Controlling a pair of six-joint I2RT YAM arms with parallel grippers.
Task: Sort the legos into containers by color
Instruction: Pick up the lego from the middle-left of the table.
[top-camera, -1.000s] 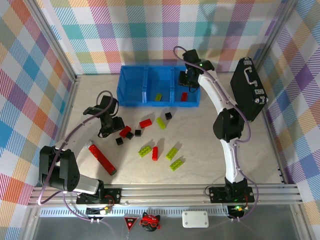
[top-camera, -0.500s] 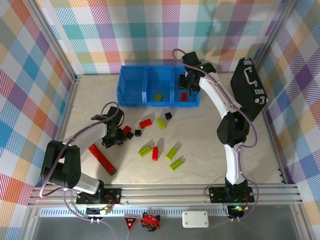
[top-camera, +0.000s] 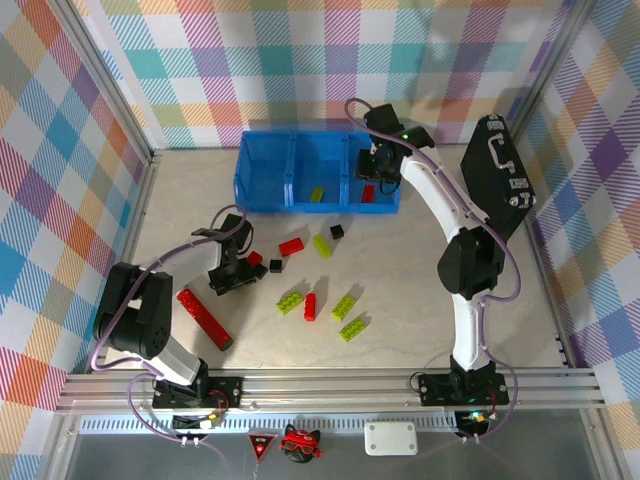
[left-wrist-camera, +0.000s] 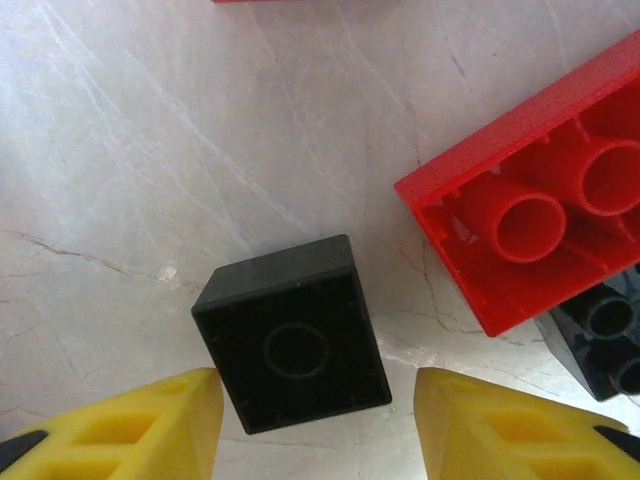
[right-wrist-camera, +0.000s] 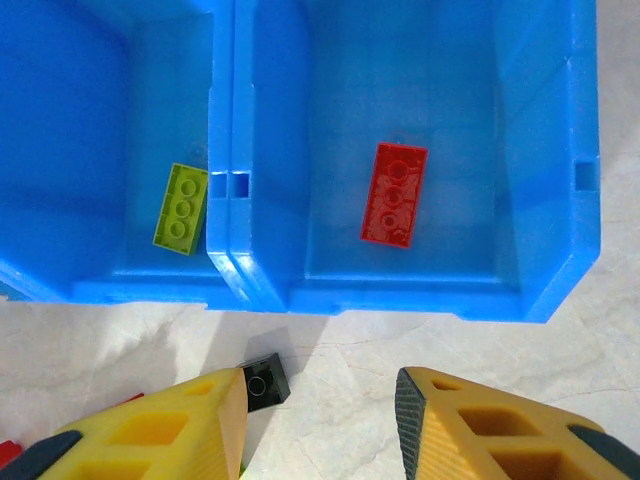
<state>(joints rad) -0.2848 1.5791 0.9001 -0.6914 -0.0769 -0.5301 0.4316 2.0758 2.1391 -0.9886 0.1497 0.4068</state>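
My left gripper (left-wrist-camera: 318, 405) stands open low over the table, its yellow fingers (left-wrist-camera: 150, 420) either side of a small black lego (left-wrist-camera: 292, 335). An upturned red lego (left-wrist-camera: 550, 190) and another black one (left-wrist-camera: 605, 340) lie just to its right. In the top view the left gripper (top-camera: 230, 278) is at the left of the scattered legos. My right gripper (right-wrist-camera: 320, 420) is open and empty at the front wall of the blue containers (right-wrist-camera: 400, 300). A red lego (right-wrist-camera: 394, 194) lies in the right bin, a lime one (right-wrist-camera: 181, 208) in the middle bin.
Loose on the table are red (top-camera: 291, 246), lime (top-camera: 322, 245) and black (top-camera: 337, 231) legos, with more lime ones (top-camera: 346, 306) nearer me. A long red bar (top-camera: 205, 318) lies at the left and a black briefcase (top-camera: 497, 180) at the right.
My left gripper has moved toward me and down over the small black lego. The right gripper has shifted slightly at the right bin.
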